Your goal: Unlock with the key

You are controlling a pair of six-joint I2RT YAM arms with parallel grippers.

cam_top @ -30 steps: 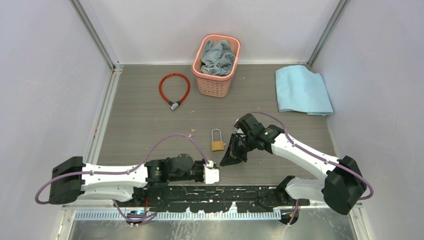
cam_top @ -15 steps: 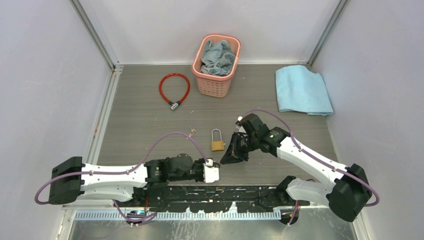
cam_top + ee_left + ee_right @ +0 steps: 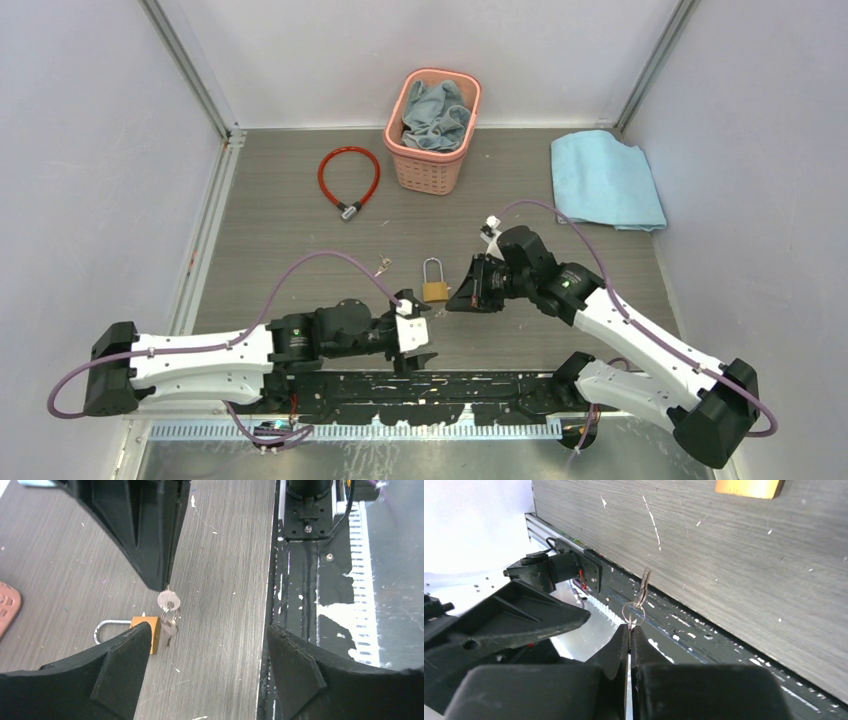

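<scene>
Key [image 3: 168,600] and ring [image 3: 632,613] hang pinched in the right fingers [image 3: 145,540], and we take the table [image 3: 300,230] from its near edge outward. Nearest to us, the left fingers [image 3: 120,675] stand spread wide with nothing between them, over the near strip of the table beside the black mounting rail [image 3: 300,580]. Their wrist view looks through the gap onto wood grain and the rail, and also shows the padlock and the key bunch. Just past them the right fingers come in from the right side, pressed fully together on the key bunch. The round silver head shows right at their tips, and a second key [image 3: 170,629] dangles from the ring below it. That bunch hangs just beside the near end of the padlock [image 3: 434,290], opposite the shackle; we cannot tell whether it touches the brass body. The padlock lies flat near the middle of the table, shackle pointing away from us. A little to its left lies a small metal thing [image 3: 383,265], too small for us to tell. Farther back on the left a red cable lock [image 3: 348,180] lies in a loop. At the far edge stands a pink basket [image 3: 430,170] stuffed with grey-blue cloths [image 3: 437,112], and to its right a light blue cloth [image 3: 605,180] lies folded on the table.
</scene>
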